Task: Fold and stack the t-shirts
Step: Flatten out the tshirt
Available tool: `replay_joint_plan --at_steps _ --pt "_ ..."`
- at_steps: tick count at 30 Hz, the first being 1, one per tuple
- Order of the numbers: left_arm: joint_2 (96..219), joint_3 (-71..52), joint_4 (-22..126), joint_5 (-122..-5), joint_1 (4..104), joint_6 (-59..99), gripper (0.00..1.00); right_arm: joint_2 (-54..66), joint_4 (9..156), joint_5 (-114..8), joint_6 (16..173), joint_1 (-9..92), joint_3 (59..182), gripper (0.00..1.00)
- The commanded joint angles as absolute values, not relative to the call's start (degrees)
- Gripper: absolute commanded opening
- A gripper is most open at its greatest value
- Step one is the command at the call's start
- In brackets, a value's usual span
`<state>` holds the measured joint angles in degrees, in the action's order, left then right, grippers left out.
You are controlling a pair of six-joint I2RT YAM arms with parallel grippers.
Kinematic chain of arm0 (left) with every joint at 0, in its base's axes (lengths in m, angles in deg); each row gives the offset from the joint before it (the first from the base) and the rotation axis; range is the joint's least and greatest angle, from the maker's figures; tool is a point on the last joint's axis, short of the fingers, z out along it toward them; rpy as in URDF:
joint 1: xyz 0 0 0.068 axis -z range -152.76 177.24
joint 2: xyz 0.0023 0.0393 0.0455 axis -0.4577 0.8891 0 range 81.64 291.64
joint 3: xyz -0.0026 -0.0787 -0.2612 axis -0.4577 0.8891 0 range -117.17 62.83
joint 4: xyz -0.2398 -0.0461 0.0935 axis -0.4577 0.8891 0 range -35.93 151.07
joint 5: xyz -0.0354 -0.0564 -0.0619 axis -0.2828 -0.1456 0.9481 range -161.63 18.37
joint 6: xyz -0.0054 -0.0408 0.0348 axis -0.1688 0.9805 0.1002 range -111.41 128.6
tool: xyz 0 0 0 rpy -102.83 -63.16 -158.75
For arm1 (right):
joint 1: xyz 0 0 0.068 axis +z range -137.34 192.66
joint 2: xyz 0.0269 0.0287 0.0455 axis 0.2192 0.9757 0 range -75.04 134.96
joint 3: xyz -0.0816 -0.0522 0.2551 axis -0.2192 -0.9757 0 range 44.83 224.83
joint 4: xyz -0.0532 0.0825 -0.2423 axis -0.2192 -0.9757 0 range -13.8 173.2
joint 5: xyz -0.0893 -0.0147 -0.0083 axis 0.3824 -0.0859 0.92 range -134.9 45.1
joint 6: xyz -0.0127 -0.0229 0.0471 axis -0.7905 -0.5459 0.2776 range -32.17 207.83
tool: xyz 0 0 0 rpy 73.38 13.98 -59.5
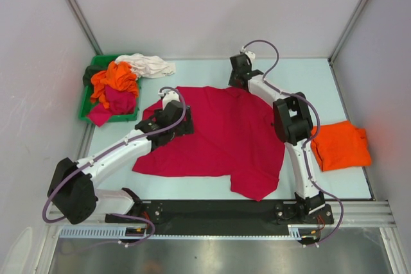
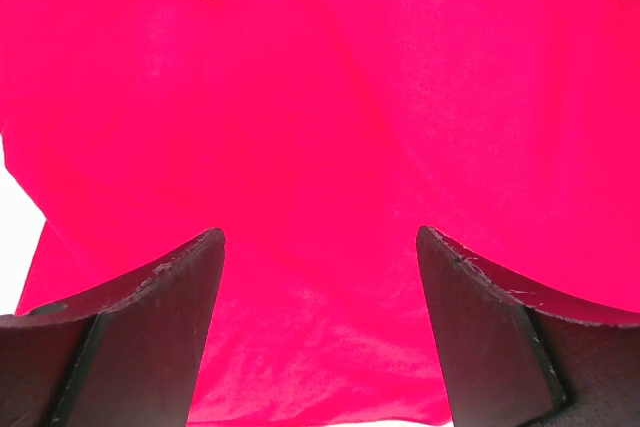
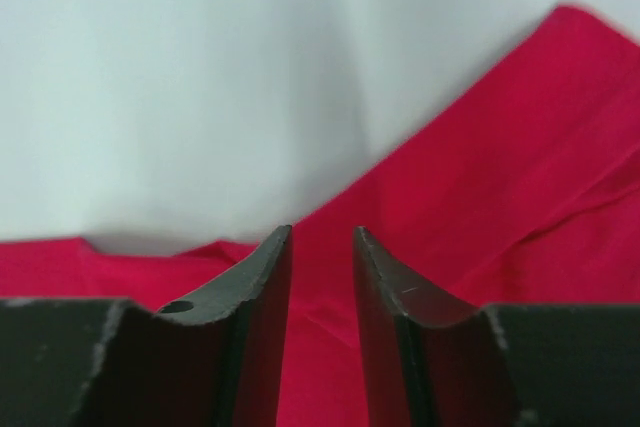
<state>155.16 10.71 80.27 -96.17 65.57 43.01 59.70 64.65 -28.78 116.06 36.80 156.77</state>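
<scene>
L gripper (image 2: 320, 237) wide over crimson tee (image 2: 350, 67)

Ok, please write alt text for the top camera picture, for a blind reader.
A large red t-shirt lies spread out on a pale table, with the left arm and the right arm of a robot reaching onto it. A folded orange t-shirt lies at the right; a green bin at the far left holds a heap of shirts.
</scene>
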Motion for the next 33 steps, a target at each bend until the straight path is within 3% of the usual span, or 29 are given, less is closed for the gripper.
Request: replay_joint_plan --at_steps 1,7,28,33 --pt "155.8 11.0 79.6 -95.1 64.9 42.3 0.83 54.3 67.0 -29.1 115.7 38.5 150.6 0.38" --pt "156.8 11.5 79.1 -94.6 64.9 42.8 0.83 51.1 70.2 -29.3 116.3 39.4 142.7 0.41" --pt "157.0 11.9 79.0 -94.0 64.9 43.1 0.83 46.0 72.4 -25.9 120.3 41.3 136.5 0.42" --pt "156.4 12.3 79.3 -94.2 64.9 42.6 0.83 45.9 73.0 -24.8 121.3 35.0 137.8 0.43"
